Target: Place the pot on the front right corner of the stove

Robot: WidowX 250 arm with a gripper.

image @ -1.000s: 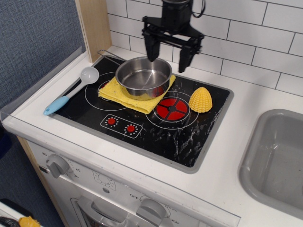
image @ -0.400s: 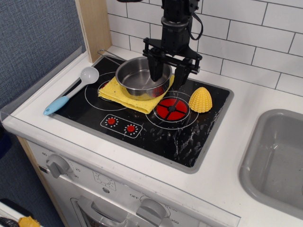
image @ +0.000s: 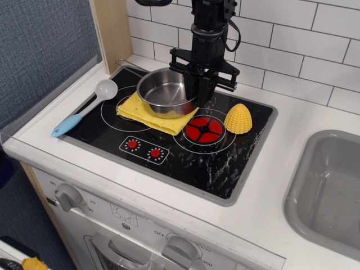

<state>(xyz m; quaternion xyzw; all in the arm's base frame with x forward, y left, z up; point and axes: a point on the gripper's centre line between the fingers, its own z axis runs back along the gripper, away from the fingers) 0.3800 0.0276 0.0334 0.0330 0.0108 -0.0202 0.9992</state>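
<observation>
The shiny steel pot sits on a folded yellow cloth at the back left of the black stove. Its thin wire handle points to the back left. My gripper hangs straight down with its fingers closed on the pot's right rim, one inside and one outside. The pot still rests on the cloth. The red burner lies just right of the pot. The stove's front right corner is bare black glass.
A yellow toy corn stands on the stove right of the red burner. A blue-handled white spoon lies along the stove's left edge. Two red dials are at the front left. The grey sink is at the right. A tiled wall is behind.
My gripper came down from above the pot's back edge, with open fingers straddling the right rim, and has now closed on that rim. The pot has barely moved.
</observation>
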